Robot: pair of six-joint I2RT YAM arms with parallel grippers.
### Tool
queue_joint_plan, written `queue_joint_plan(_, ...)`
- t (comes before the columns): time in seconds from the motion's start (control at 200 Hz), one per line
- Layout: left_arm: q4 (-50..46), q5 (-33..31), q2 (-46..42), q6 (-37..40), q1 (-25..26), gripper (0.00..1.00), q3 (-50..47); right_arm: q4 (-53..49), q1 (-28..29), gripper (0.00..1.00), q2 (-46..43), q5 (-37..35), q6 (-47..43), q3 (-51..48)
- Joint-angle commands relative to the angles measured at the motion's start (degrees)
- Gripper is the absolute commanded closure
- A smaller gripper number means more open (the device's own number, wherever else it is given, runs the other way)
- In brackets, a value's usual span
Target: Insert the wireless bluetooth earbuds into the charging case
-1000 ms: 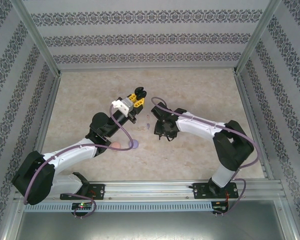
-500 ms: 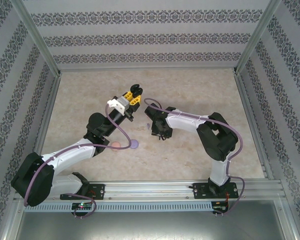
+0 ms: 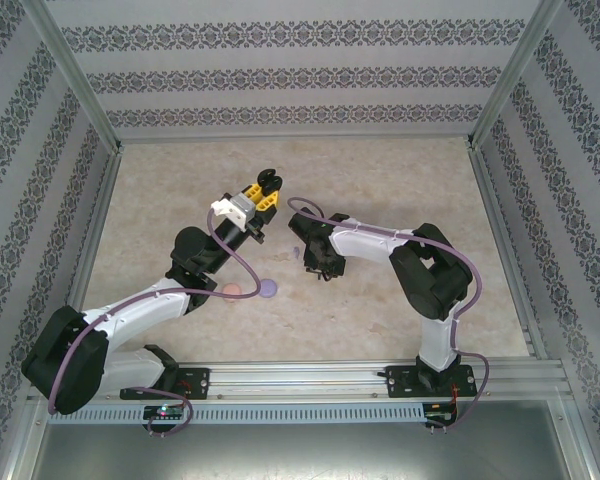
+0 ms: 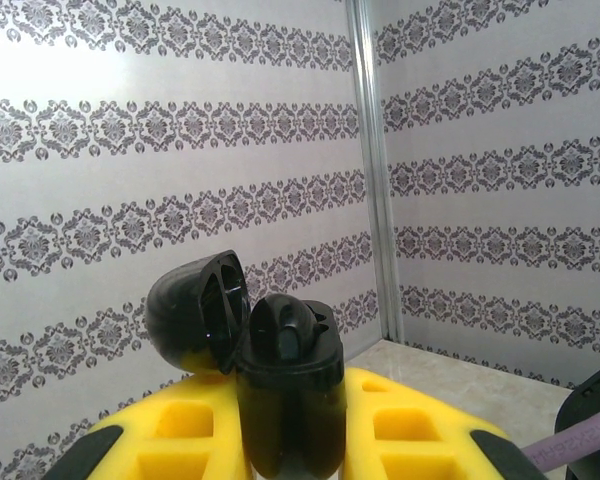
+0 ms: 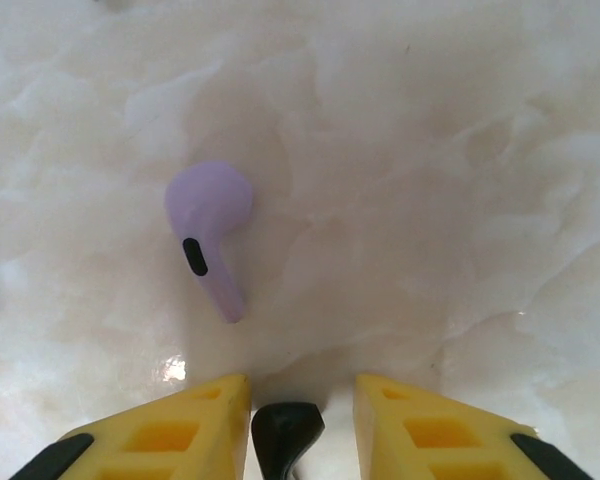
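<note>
My left gripper is shut on a black charging case, held upright above the table with its lid flipped open to the left. One black earbud sits in the case's top. In the top view the left gripper hangs at mid-table. My right gripper is low over the table, its yellow fingers either side of a black earbud. The left finger touches it and a gap shows on the right. A purple earbud lies on the table just ahead.
A pink disc and a purple disc lie on the marble table near the left arm's forearm. The right gripper is down just right of them. Patterned walls and metal posts enclose the table.
The right gripper's jaws have narrowed around the black earbud, and the right arm has shifted a little to the left. The left gripper with the case has drifted slightly up and left.
</note>
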State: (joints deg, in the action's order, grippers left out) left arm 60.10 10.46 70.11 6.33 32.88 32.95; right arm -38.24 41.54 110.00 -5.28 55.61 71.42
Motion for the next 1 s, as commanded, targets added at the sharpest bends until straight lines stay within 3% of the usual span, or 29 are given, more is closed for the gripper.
queue_joint_plan(0.0, 3.8, 1.0, -1.4, -1.2, -0.7, 1.00, -0.5, -0.4, 1.2, 0.70, 1.6, -0.8, 1.0, 1.0)
queue_joint_plan(0.28, 3.3, 1.2, -1.5, -1.7, -0.8, 1.00, -0.5, 0.4, 1.6, 0.80, 0.3, -0.6, 1.7, 0.3)
queue_joint_plan(0.545, 2.1, 1.8, -1.8, -2.4, -0.8, 1.00, -0.2, 1.9, 1.6, 0.82, -5.0, -2.5, 2.1, -2.2)
queue_joint_plan(0.994, -1.7, 4.7, -3.2, -2.7, -0.8, 1.00, 0.8, 2.1, 0.9, 0.83, -21.6, -6.5, -2.7, -2.5)
